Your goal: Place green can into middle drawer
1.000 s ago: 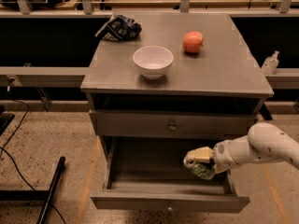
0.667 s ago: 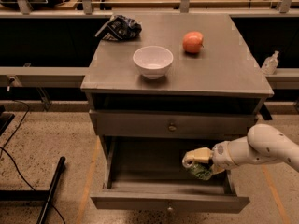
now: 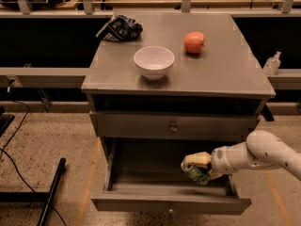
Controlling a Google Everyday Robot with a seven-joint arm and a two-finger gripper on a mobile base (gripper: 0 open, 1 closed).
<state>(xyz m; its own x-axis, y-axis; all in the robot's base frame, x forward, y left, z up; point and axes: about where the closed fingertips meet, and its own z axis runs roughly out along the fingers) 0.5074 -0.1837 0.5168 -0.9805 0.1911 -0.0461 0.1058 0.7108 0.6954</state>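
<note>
The middle drawer (image 3: 141,201) is pulled open at the bottom of the grey cabinet, a small knob on its front. My gripper (image 3: 196,169) reaches in from the right over the drawer's right half and is shut on the green can (image 3: 197,175). The can is held low inside the drawer box, partly hidden by the fingers. I cannot tell whether the can touches the drawer floor. The white arm (image 3: 258,154) extends off to the right.
On the cabinet top stand a white bowl (image 3: 154,61), an orange-red apple (image 3: 194,42) and a dark crumpled bag (image 3: 120,28). The upper drawer front (image 3: 174,126) is closed. A clear bottle (image 3: 272,64) stands on a ledge to the right. Cables and a black bar lie on the floor at left.
The gripper with the can has shifted slightly left and down inside the open drawer. Nothing else has moved.
</note>
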